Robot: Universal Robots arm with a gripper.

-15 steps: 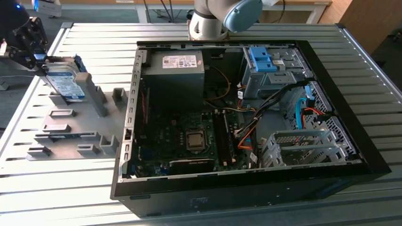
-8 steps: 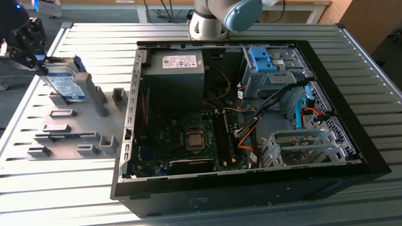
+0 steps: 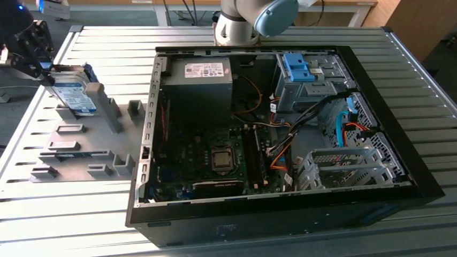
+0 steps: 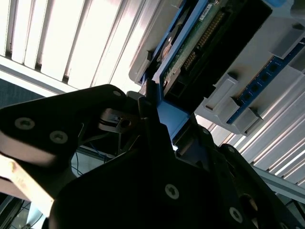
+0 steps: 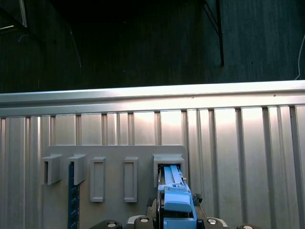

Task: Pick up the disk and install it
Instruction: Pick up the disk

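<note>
Claw (image 3: 47, 79) clamps disk (image 3: 74, 95): silver drive, blue bracket frame, white-and-blue label.

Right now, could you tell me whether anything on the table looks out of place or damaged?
Nothing stands out. The silver hard drive in its blue plastic bracket stands on edge in the grey slotted rack, with the gripper at its top; the open black computer case looks intact.

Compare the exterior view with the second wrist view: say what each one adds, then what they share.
Exterior view: the open computer case and the arm. Second wrist view: the green circuit board on the disk, close up. Both: the gripper closed on the disk, the grey fixture plate and the slatted table.
</note>
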